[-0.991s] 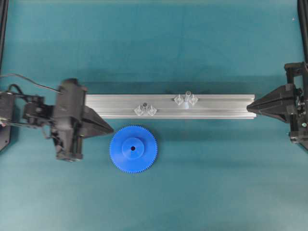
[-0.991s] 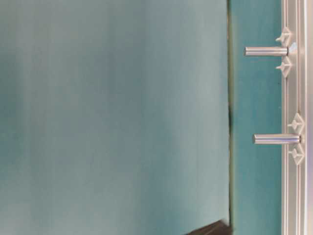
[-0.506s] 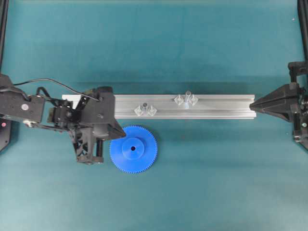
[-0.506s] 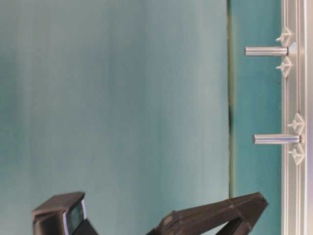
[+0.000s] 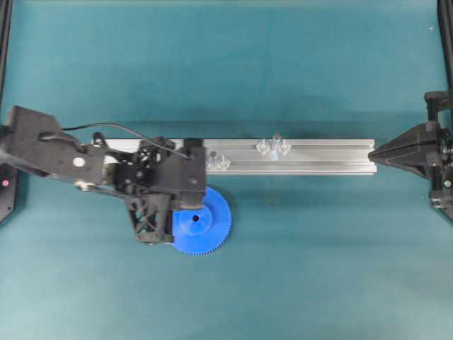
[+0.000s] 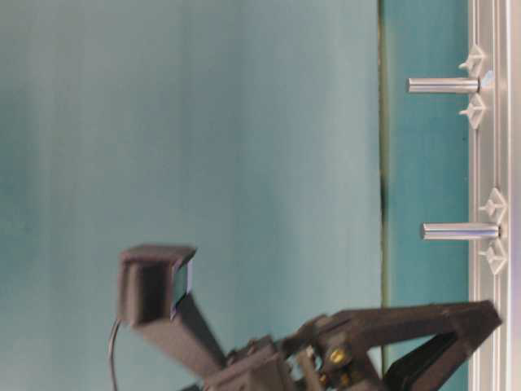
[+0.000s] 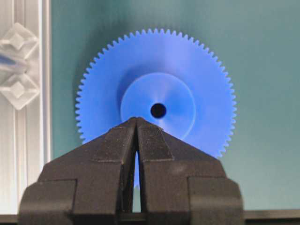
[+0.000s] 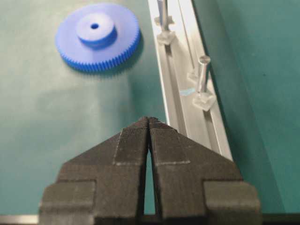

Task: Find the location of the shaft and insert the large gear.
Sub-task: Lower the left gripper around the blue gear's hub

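Observation:
The large gear (image 5: pixel 209 221) is bright blue and lies flat on the teal mat, just in front of the aluminium rail (image 5: pixel 318 157). The shaft (image 5: pixel 275 144) is the pale upright pin between two clear mounts, mid-rail. It also shows in the right wrist view (image 8: pixel 202 75). My left gripper (image 7: pixel 136 120) is shut and empty. It hangs over the gear's (image 7: pixel 197 84) left part, tips just short of the centre hole. My right gripper (image 8: pixel 148 119) is shut and empty at the rail's right end (image 5: pixel 371 154). The gear (image 8: pixel 97 42) lies far from it.
A stubbier dark-topped pin (image 5: pixel 212 156) with clear mounts stands on the rail next to the left arm's wrist. Black frame posts stand at both side edges of the mat. Open mat lies behind the rail and in front of the gear.
My left arm has swung right and tipped down, from beside the rail's left end to over the gear's left part. The gear and shaft have not moved. The right gripper drew back slightly.

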Motion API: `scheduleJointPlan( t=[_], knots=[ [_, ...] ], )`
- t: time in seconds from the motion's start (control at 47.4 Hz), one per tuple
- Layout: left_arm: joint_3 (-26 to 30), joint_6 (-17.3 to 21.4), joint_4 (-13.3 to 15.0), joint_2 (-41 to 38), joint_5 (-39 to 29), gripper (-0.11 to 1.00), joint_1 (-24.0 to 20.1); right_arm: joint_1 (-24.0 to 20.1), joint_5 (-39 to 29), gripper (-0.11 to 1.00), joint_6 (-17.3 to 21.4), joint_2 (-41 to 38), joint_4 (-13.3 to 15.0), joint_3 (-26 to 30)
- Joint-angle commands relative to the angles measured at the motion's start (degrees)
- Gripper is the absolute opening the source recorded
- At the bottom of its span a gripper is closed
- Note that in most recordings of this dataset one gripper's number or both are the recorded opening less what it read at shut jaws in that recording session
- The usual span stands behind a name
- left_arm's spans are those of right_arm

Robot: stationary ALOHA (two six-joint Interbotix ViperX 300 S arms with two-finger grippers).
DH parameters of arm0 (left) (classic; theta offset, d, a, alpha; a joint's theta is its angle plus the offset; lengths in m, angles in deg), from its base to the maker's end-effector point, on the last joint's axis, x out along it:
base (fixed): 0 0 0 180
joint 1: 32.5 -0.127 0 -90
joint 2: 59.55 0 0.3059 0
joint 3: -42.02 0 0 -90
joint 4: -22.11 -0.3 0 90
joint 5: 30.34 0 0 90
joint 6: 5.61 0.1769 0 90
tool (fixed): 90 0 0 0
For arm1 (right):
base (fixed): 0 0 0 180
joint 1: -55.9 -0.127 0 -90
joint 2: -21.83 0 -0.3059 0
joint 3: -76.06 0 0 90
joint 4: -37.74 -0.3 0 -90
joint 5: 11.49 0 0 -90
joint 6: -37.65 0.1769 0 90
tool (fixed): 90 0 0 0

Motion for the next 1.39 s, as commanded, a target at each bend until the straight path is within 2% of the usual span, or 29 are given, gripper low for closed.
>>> scheduleJointPlan(
  t=[0.0,0.274,0.506,1.033,1.37],
  knots=[
    [2.64,0.09,-0.18,-0.18,-1.05,0.01,0.26,0.53,0.26,0.02,0.53,-0.26,0.09,0.44],
    [5.98,0.26,-0.18,-2.99,-5.36,0.01,0.44,1.41,0.26,0.02,0.53,-0.18,0.0,0.26],
    [9.05,2.99,-0.18,-5.54,-9.58,0.01,1.23,1.76,0.26,0.02,0.53,-0.09,0.0,0.18],
    [11.6,3.25,-0.18,-7.56,-13.89,0.01,1.67,1.76,0.35,0.02,0.53,0.97,0.0,-0.26],
    [12.66,3.25,-0.18,-8.26,-13.89,0.01,1.85,1.76,0.35,0.02,0.53,1.23,0.09,-0.44]
  ],
)
